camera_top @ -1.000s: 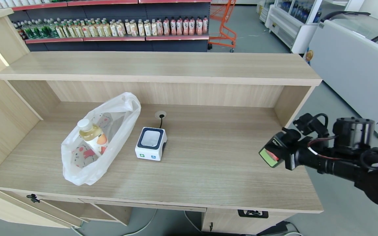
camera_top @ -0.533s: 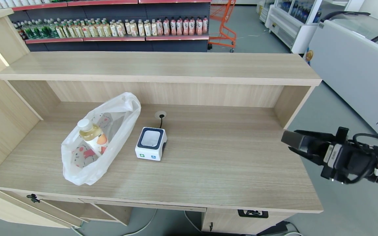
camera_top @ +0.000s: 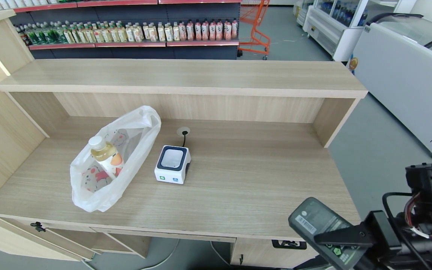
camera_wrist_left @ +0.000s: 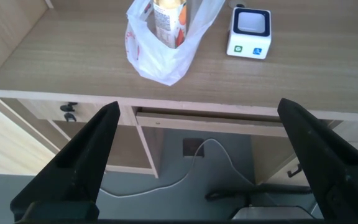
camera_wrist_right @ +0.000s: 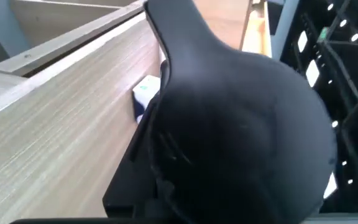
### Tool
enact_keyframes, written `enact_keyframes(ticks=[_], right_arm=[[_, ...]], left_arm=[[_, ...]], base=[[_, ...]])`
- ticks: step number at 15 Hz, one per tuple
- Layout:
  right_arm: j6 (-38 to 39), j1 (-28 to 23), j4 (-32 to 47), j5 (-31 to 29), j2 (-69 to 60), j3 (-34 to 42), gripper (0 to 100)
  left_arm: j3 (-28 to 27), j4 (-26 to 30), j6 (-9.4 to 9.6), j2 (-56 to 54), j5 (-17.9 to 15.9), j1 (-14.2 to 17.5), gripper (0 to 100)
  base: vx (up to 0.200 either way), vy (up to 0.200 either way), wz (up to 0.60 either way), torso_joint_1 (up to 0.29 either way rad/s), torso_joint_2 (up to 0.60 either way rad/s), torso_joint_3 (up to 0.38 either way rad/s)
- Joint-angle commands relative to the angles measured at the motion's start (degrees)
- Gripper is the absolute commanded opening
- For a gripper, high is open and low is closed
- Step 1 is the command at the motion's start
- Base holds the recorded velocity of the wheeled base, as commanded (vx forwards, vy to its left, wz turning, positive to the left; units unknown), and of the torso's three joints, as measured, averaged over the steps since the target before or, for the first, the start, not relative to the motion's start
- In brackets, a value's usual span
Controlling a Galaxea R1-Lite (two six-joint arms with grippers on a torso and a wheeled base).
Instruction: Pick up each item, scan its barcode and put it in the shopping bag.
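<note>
Right gripper (camera_top: 336,236) lowered, jaws pinching packet (camera_top: 309,219), partly cut off, left gripper (camera_wrist_left: 199,112) jaws spread

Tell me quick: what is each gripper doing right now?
The left gripper is open, holding nothing.
The right gripper is shut on a dark packet.

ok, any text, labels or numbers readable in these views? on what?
No text is legible enough to quote.
On the dark pack in the right gripper: a barcode and white print, too small to read.
On the bottle in the bag: label print blurred.
On the scanner: green and blue icon squares, no legible words.
On the shelf bottles: labels too small.
</note>
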Motion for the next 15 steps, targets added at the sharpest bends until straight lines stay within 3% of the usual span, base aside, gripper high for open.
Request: enact_keyframes(ticks=[1, 4, 8, 15], right_arm=[[-3.01, 0.98, 2.67, 2.15, -4.24, -0.15, 0], [-3.18, 5.11, 2.23, 2.32, -7.23, -0.24, 0], [-4.06, 21.11, 1.35, 2.32, -9.87, -0.50, 0], [-5.12, 21.29, 1.52, 2.15, -10.83, -0.06, 0]], left_arm=[[0.00, 0.00, -0.10, 0.09, 0.01, 0.00, 100], [0.00, 0.00, -0.01, 0.09, 0.01, 0.00, 100], [0.00, 0.00, -0.01, 0.09, 0.01, 0.00, 100], [0.00, 0.00, -0.01, 0.09, 0.01, 0.00, 100]], base=[[0.000, 0.000, 0.00, 0.000, 0.00, 0.000], [0.000, 0.000, 0.00, 0.000, 0.00, 0.000], [0.000, 0.000, 0.00, 0.000, 0.00, 0.000], [0.000, 0.000, 0.00, 0.000, 0.00, 0.000]])
